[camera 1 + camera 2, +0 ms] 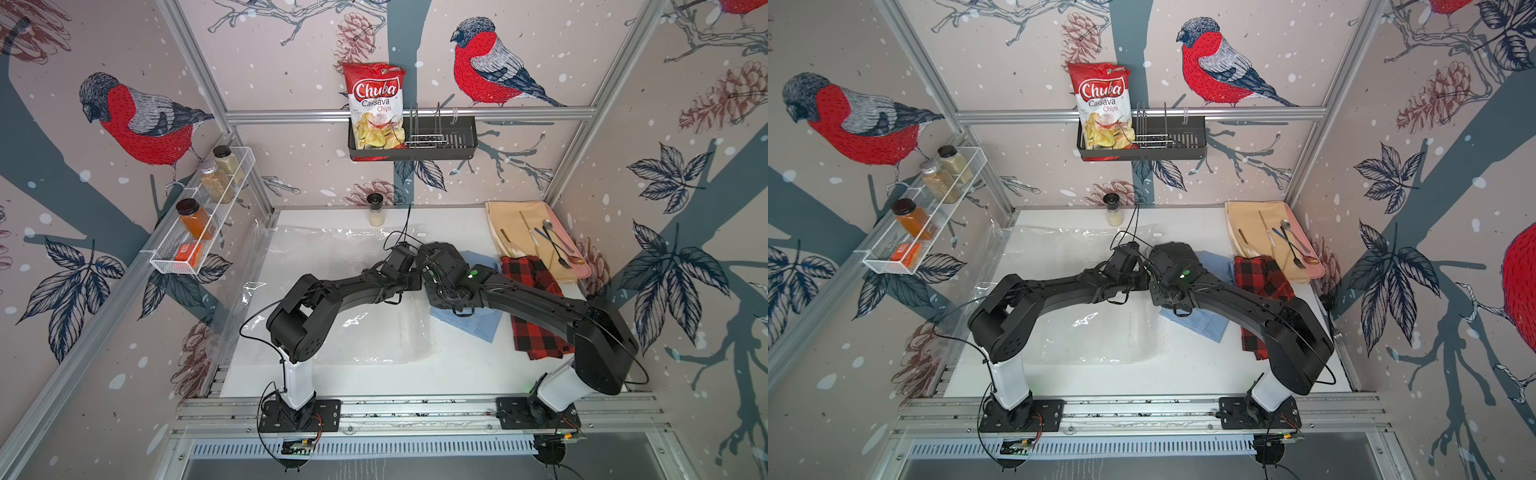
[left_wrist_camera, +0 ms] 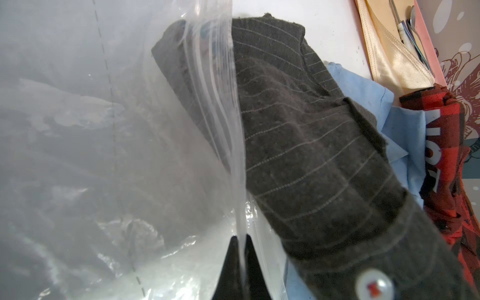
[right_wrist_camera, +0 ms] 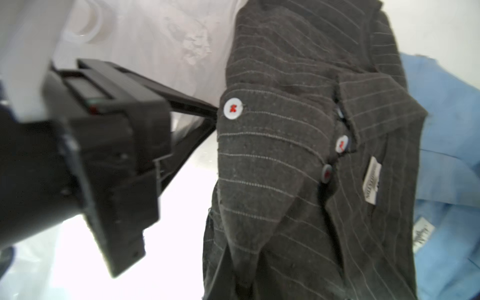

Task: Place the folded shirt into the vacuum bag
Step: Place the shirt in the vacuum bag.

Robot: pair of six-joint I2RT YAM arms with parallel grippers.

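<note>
The vacuum bag (image 1: 332,257) is a clear, crinkly sheet that lies flat across the left and middle of the white table. My left gripper (image 2: 241,237) is shut on the bag's zip edge (image 2: 228,104) and holds it up. A folded dark grey pinstriped shirt (image 2: 298,130) with white buttons sits right beside that edge. One end of the shirt shows through the plastic. My right gripper (image 3: 244,280) is shut on a fold of this shirt (image 3: 285,181). In both top views the two wrists meet over the bag's right edge and hide part of the shirt.
A light blue shirt (image 1: 482,324) lies under the right arm, and a red-black plaid shirt (image 1: 536,328) lies to its right. A pink tray (image 1: 582,266) with a beige cloth and cutlery stands at the back right. A spice jar (image 1: 376,210) stands at the back wall.
</note>
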